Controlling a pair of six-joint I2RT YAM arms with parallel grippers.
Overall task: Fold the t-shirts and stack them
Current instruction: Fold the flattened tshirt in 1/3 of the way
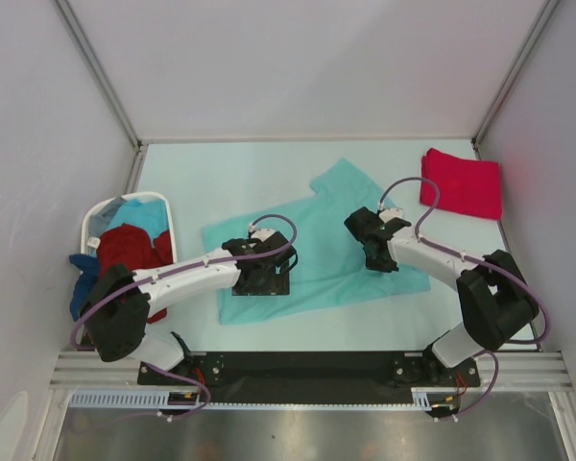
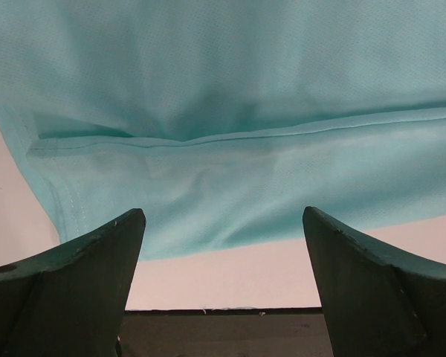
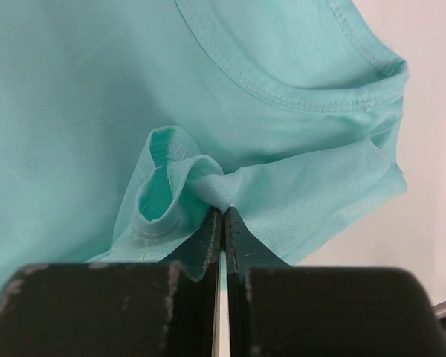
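A light teal t-shirt (image 1: 336, 216) lies partly spread in the middle of the table. My right gripper (image 1: 376, 242) is on its right side, near the neckline. In the right wrist view that gripper (image 3: 223, 210) is shut on a bunched pinch of the teal t-shirt (image 3: 97, 89), just below the collar seam (image 3: 282, 93). My left gripper (image 1: 269, 277) hovers over the shirt's lower left part. In the left wrist view it (image 2: 223, 217) stands open, with nothing between its fingers and the hem of the teal t-shirt (image 2: 230, 160) just ahead.
A folded pinkish-red t-shirt (image 1: 461, 182) lies at the back right. A white laundry basket (image 1: 94, 223) at the left holds a dark red shirt (image 1: 130, 248) and a light blue one (image 1: 142, 216). A blue shirt (image 1: 82, 279) hangs over its side.
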